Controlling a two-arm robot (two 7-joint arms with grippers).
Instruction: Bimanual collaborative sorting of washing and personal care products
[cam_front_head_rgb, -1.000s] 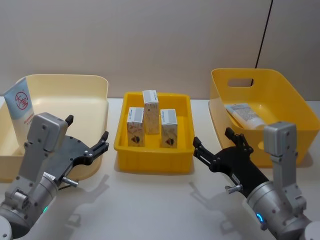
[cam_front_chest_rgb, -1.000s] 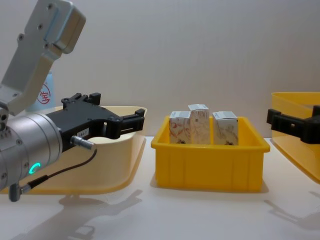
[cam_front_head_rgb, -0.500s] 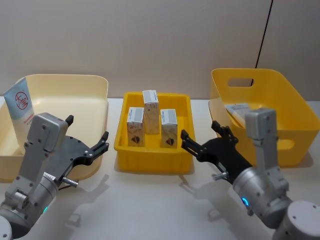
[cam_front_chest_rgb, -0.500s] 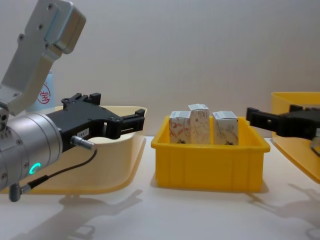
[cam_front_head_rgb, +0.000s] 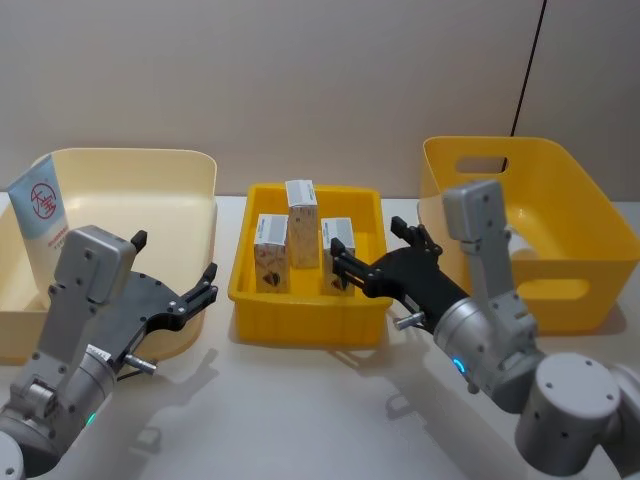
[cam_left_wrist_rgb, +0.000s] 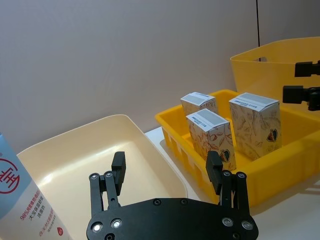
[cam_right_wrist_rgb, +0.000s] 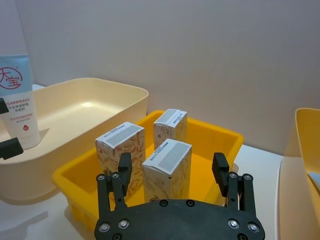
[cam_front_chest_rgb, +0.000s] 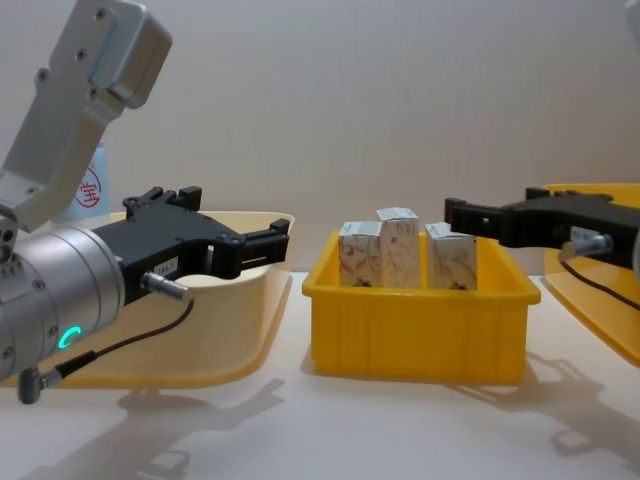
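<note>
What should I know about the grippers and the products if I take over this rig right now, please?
Left gripper: open, empty, hovering by the front right corner of the cream bin.
Right gripper: open, empty, reaching over the small yellow tray, close to the right-hand carton.
Products: three white cartons stand upright in the tray; one blue-and-white tube stands at the cream bin's left end.
Done: that tube looks sorted.
Left: no carton is grasped yet; the right-hand one is probably first.
</note>
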